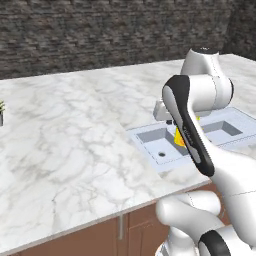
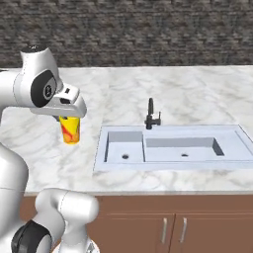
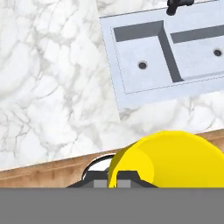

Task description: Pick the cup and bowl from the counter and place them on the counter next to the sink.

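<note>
Yellow cup point(image 2: 70, 129) with an orange-red mark hangs clenched in the gripper point(image 2: 69, 118), lifted above the white marble counter point(image 2: 44, 148), left of the sink point(image 2: 168, 148).

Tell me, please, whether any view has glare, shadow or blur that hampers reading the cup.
Right base view: even flat light, cup sharp under the tool, no glare. Left base view: arm hides most of it. Hand view: cup looms close, soft-edged; sink crisp.
</note>
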